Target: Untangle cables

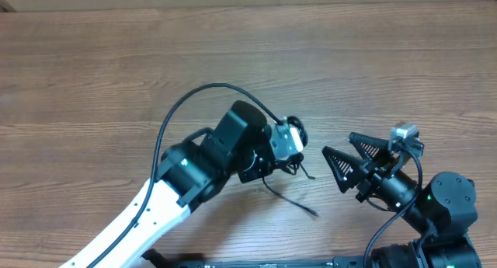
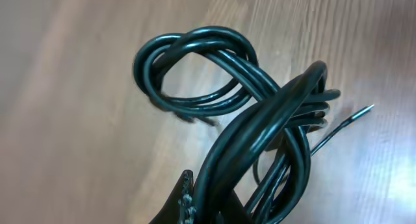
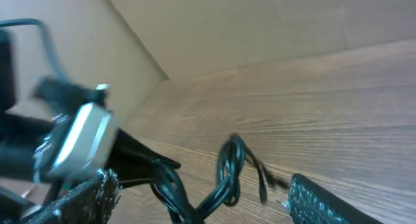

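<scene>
The cables (image 1: 297, 169) are thin black cords knotted in a small bundle near the table's middle, with one loose end trailing toward the front. In the left wrist view the bundle (image 2: 260, 120) fills the frame in tight glossy loops, a thin end sticking out right. My left gripper (image 1: 284, 165) is shut on the cables and holds them well above the wood; one finger tip shows in the left wrist view (image 2: 208, 208). My right gripper (image 1: 337, 142) is open and empty, just right of the bundle. In the right wrist view the cables (image 3: 231, 162) hang beyond its spread fingers (image 3: 203, 185).
The wooden table (image 1: 93, 74) stretches wide behind and to the left. A thicker black wire (image 1: 186, 105) arcs over my left arm. A brown cardboard wall (image 3: 260, 23) stands along the table's far edge.
</scene>
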You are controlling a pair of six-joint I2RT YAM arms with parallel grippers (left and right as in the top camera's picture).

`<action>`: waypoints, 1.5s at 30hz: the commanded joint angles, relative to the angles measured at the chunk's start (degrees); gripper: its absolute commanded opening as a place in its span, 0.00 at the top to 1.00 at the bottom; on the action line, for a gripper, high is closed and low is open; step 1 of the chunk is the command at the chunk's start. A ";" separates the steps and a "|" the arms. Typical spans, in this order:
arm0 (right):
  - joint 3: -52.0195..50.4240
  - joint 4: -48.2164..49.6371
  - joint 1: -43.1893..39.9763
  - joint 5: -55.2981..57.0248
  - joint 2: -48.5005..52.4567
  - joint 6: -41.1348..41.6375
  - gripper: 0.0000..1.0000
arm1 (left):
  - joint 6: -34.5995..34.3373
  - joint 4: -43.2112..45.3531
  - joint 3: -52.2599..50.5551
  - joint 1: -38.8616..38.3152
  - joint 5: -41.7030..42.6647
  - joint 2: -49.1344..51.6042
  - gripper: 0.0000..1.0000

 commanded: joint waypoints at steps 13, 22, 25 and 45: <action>0.94 0.24 -0.15 1.62 -0.39 7.15 0.33 | 26.53 15.32 2.16 -10.25 -3.89 -4.83 0.96; 0.94 -0.20 -0.15 1.40 -0.39 7.32 0.96 | 24.96 20.41 2.16 -11.45 -4.15 -8.46 0.96; 0.94 -0.39 -0.15 1.44 -0.39 7.32 0.96 | 17.68 20.41 2.16 -11.43 -8.48 -8.46 0.96; 0.94 -2.80 -0.15 5.25 -0.42 4.04 0.96 | -62.77 10.19 2.16 -11.34 -9.53 -8.50 0.00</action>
